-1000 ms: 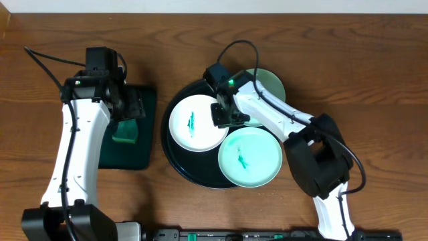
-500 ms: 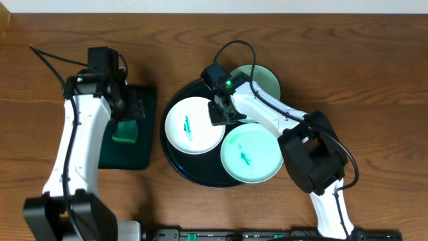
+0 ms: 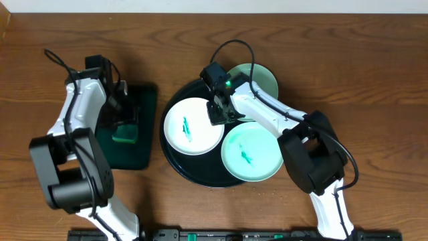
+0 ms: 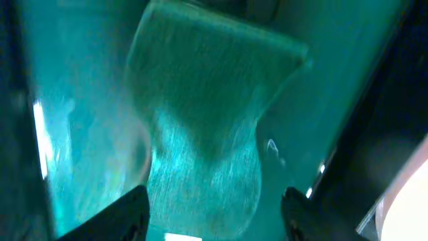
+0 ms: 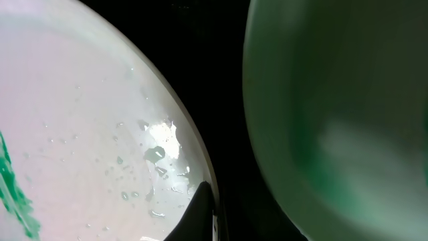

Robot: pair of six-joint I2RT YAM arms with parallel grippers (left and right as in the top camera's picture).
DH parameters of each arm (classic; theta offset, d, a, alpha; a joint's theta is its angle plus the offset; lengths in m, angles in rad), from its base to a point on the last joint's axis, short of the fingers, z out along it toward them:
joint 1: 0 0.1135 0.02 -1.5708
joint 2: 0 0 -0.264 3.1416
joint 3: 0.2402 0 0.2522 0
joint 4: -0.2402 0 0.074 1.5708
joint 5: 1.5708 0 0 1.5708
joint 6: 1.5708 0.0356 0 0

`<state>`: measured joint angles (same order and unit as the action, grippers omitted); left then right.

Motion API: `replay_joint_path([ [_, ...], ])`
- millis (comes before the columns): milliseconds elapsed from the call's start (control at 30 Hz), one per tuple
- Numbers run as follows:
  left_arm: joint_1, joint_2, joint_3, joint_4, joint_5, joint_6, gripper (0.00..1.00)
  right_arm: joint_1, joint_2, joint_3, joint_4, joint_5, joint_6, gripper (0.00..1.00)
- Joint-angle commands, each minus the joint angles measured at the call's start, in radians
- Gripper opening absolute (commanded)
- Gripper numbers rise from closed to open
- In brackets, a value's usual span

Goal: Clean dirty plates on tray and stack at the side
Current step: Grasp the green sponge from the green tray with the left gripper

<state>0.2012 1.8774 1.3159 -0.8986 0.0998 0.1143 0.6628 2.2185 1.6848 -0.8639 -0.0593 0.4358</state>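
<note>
Swung round since half a second ago, the left arm's elbow is now farther from the desk's (image 3: pixel 374 67) near edge, while its pincer (image 3: pixel 127 110) is lower over the dark-green tray (image 3: pixel 137 157). The right arm and the plates look unchanged.

Seen from the left wrist, the left pincer's fingers (image 4: pixel 130 211) stand apart, with the green sponge (image 4: pixel 207 120) lying just ahead of them and untouched.

The right pincer (image 3: pixel 221 115) is low over the black tray (image 3: pixel 194 169), at the white plate's (image 3: pixel 192 126) rim. That plate, with its green smear, lies to the pincer's left. One turquoise plate (image 3: pixel 251 154) lies just nearside and to its right, also smeared. The other turquoise plate (image 3: pixel 257 80) lies just beyond it, overhanging the tray's far rim. In the right wrist view only one fingertip (image 5: pixel 200 211) shows, at the white plate's edge. This pincer is shut; whether it is gripping the rim cannot be told.
</note>
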Motion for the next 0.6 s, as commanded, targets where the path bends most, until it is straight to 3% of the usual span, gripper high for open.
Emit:
replay_joint_path([
  [0, 0.000, 0.004, -0.005, 0.038, 0.027, 0.047, 0.60, 0.013, 0.026, 0.003, 0.012, 0.010, -0.019, 0.01],
  [100, 0.000, 0.007, -0.005, 0.064, 0.012, 0.046, 0.60, 0.012, 0.026, 0.003, 0.012, 0.010, -0.019, 0.01],
  [567, 0.000, 0.032, -0.098, 0.129, -0.010, -0.020, 0.41, 0.013, 0.026, 0.003, 0.012, 0.010, -0.026, 0.04],
])
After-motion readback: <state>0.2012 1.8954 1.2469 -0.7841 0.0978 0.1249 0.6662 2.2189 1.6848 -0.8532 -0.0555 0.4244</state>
